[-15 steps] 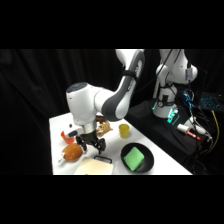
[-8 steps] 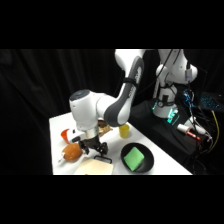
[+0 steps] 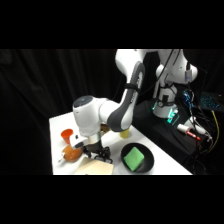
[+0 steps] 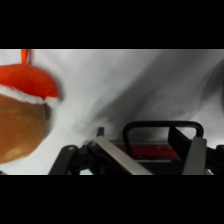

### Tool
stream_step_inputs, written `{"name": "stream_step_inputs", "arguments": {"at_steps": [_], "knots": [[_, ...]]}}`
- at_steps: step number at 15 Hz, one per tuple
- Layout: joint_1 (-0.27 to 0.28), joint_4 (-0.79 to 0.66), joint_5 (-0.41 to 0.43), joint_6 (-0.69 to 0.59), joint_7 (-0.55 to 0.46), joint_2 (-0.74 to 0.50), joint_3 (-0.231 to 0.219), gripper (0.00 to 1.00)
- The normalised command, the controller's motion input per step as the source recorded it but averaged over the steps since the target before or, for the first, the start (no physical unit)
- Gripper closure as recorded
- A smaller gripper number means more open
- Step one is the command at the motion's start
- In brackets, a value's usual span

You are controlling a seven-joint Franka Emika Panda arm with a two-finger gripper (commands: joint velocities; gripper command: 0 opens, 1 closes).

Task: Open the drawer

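The gripper (image 4: 150, 155) sat low over the tabletop (image 3: 60, 127), its fingers (image 4: 195, 152) spread on either side of the drawer's (image 3: 95, 167) black bar handle (image 4: 162, 127). This looked like the grasp step; next, the fingers would need to clench and pull outward. An orange plush toy (image 4: 22, 117) lay beside them.

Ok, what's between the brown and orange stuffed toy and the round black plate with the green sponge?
Side view: the white arm's black gripper sits between the brown stuffed toy and the round black plate, above the tan-topped drawer.
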Motion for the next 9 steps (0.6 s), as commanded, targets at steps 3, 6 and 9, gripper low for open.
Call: {"name": "stream_step_inputs", "arguments": {"at_steps": [3,6,9], "knots": [[0.047,0.09,-0.147,0.1,0.13,0.09,0.029,0.0],[0.021,0.05,-0.176,0.12,0.13,0.08,0.002,0.0],[-0.009,-0.03,-0.202,0.16,0.13,0.03,-0.033,0.0]]}}
